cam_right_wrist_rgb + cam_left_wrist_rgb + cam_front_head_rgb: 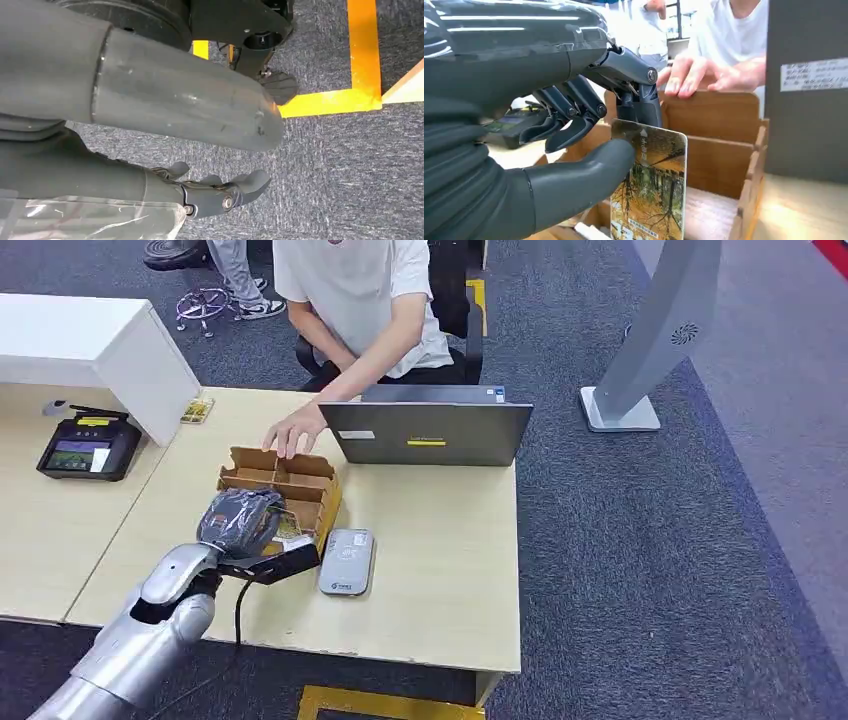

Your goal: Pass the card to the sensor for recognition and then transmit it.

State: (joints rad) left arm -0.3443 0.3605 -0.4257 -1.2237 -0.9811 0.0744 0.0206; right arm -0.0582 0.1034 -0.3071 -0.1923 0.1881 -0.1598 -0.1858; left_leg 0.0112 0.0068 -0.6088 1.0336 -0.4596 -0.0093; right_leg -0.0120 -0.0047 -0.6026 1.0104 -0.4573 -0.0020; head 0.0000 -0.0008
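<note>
My left hand hovers over the near end of a cardboard divider box on the wooden table. It pinches a card printed with a yellow forest picture between its thumb and fingers, upright inside the box. The grey card sensor lies flat on the table just right of the box. My right hand hangs over the carpet, fingers apart and holding nothing.
A person in a white shirt sits behind the table with a hand on the box's far rim. A grey laptop stands beside it. A black payment terminal and a white stand are at the left.
</note>
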